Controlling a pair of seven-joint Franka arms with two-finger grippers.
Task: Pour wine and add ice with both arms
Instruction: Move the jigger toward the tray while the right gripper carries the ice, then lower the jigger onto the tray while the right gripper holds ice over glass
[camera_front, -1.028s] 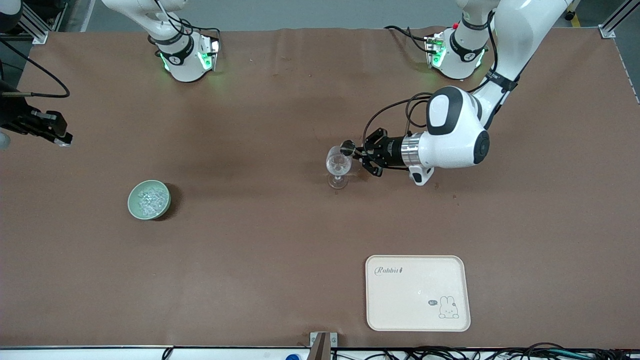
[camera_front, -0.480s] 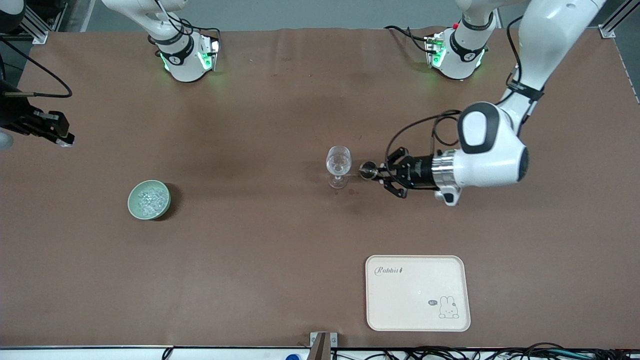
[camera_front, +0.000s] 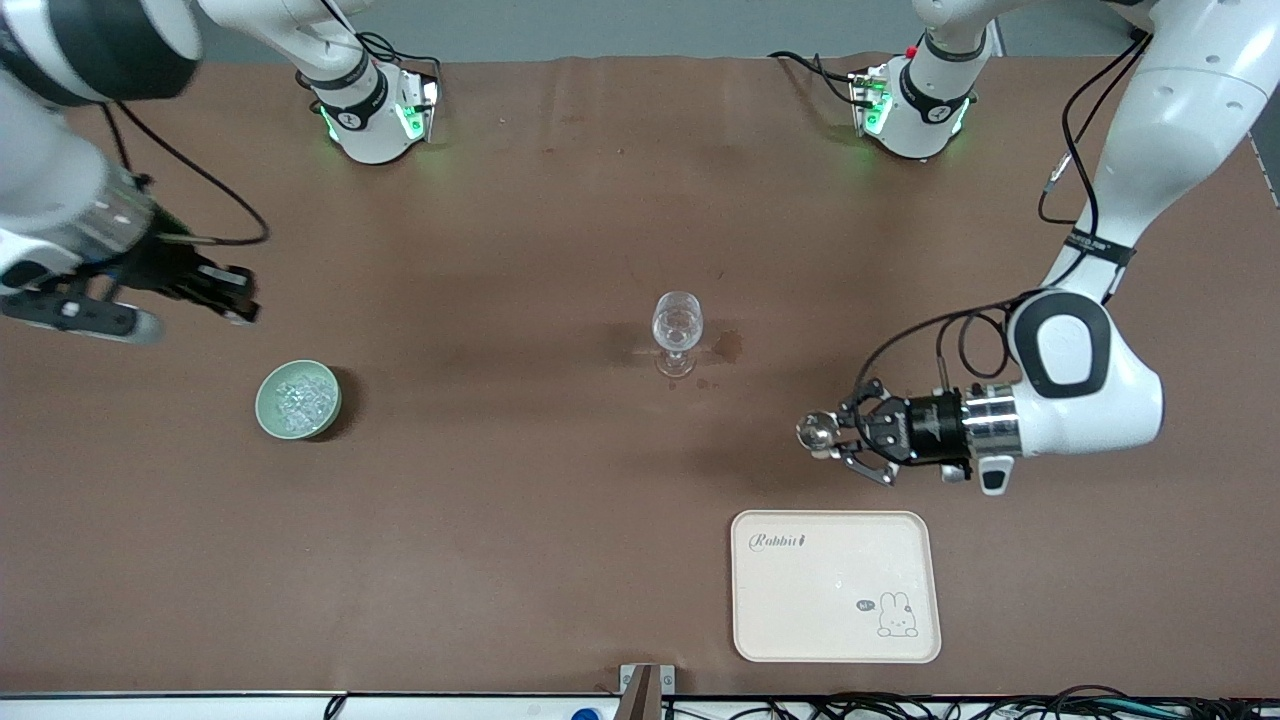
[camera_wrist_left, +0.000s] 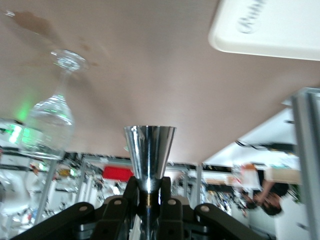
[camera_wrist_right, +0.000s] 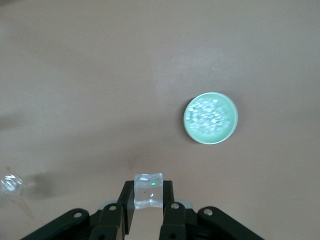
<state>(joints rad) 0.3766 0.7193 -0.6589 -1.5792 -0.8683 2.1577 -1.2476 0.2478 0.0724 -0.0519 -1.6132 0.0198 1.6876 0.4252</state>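
A clear wine glass (camera_front: 677, 325) stands mid-table; it also shows in the left wrist view (camera_wrist_left: 50, 120). My left gripper (camera_front: 822, 434) is shut on a shiny metal measuring cup (camera_front: 814, 432), held sideways over the table between the glass and the tray. In the left wrist view the cup (camera_wrist_left: 149, 155) sits between my fingers. A green bowl (camera_front: 268, 420) holds the heap of ice (camera_front: 297, 400). My right gripper (camera_front: 238, 302) hangs over the table beside the bowl and is shut on one clear ice cube (camera_wrist_right: 148, 190). The bowl (camera_wrist_right: 231, 131) with ice (camera_wrist_right: 210, 115) shows in the right wrist view.
A cream rabbit tray (camera_front: 835, 585) lies near the front edge, toward the left arm's end; its corner shows in the left wrist view (camera_wrist_left: 270, 30). A small wet stain (camera_front: 727, 347) marks the cloth beside the glass. Both arm bases stand along the back edge.
My left gripper has swung away from the glass toward the tray, still holding the metal cup. My right arm has moved in from the table's end toward the bowl.
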